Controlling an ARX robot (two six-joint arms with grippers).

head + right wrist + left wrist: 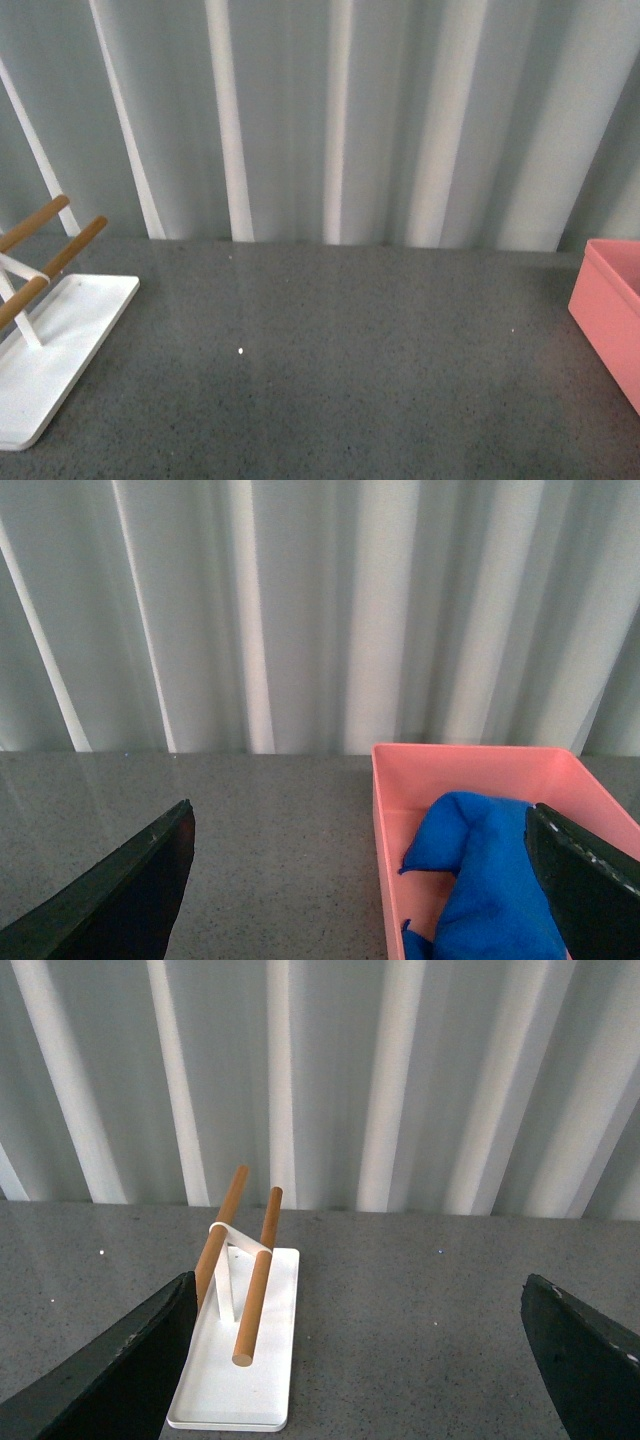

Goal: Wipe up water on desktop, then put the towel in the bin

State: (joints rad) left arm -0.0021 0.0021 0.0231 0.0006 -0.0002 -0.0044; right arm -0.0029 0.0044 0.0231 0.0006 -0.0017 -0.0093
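The dark grey speckled desktop [350,380] fills the front view; neither arm shows there. The pink bin [612,310] stands at its right edge. In the right wrist view the bright blue towel [485,880] lies bunched inside the bin [470,762]. My right gripper [360,895] is open and empty above the bin's near wall, its jaws wide apart, one over the desktop [250,850], the other beside the towel. My left gripper [365,1360] is open and empty over the desktop [410,1320], beside the white tray.
A flat white tray [60,350] with wooden rods [45,262] stands at the desktop's left; it also shows in the left wrist view [240,1370]. A ribbed grey-white curtain wall [330,110] runs along the back edge.
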